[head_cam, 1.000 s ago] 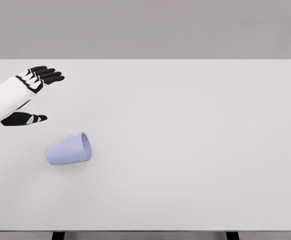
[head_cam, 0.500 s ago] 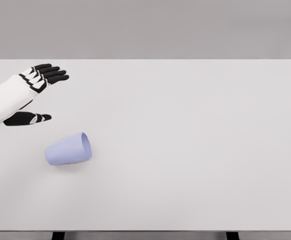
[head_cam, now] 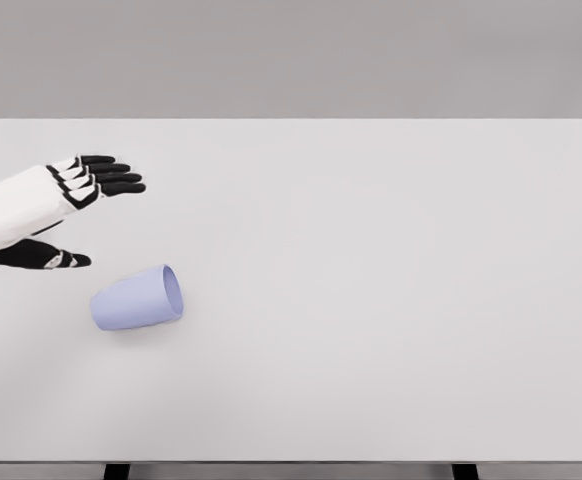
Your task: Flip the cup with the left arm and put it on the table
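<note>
A pale lilac cup (head_cam: 136,298) lies on its side on the white table (head_cam: 371,280), at the left, its mouth turned to the right. My left hand (head_cam: 89,212) hovers just behind and to the left of it, apart from it. The black fingers (head_cam: 111,175) are stretched out to the right and the thumb (head_cam: 41,256) is spread below them, so the hand is open and holds nothing. The thumb tip is a short way from the cup's closed end. The right arm is out of view.
The table's front edge (head_cam: 291,462) runs along the bottom of the picture, its far edge (head_cam: 291,120) meets a grey wall.
My left hand has dropped lower and levelled out, its fingers now pointing right and the thumb nearer the cup. The cup has not moved.
</note>
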